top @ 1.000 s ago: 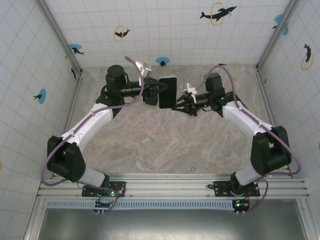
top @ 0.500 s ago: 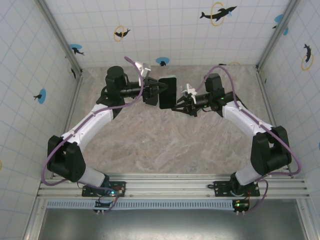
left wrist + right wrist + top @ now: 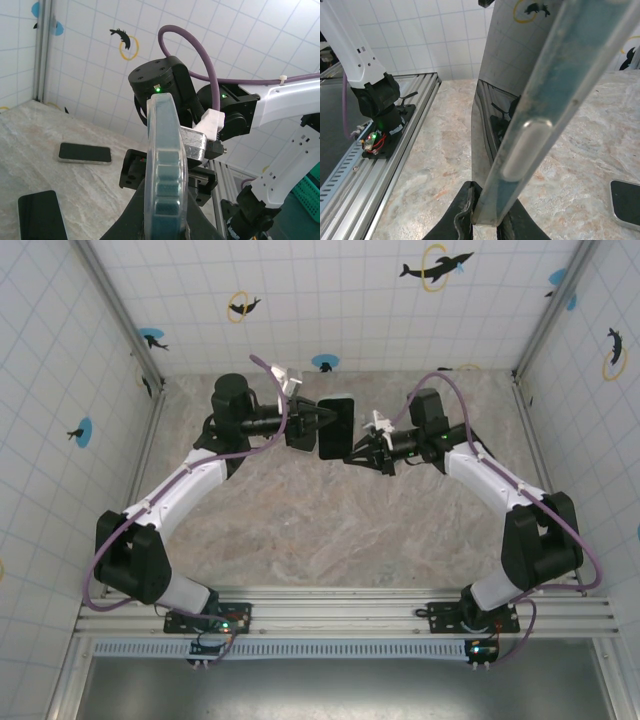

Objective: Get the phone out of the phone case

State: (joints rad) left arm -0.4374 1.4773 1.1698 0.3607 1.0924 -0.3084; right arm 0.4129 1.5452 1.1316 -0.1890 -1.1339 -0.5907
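Two grippers of mine are pinched shut on one thing. My left gripper [image 3: 312,423] nips the left edge of the phone case [image 3: 335,425], and my right gripper [image 3: 352,447] nips its near right corner. I hold it on its edge up in the air, over the far middle of the table [image 3: 330,540], so nothing gets in the way. The phone [image 3: 490,115] sits inside the case. I think gripping both sides lets me peel them apart. Two spare phones lie flat below.
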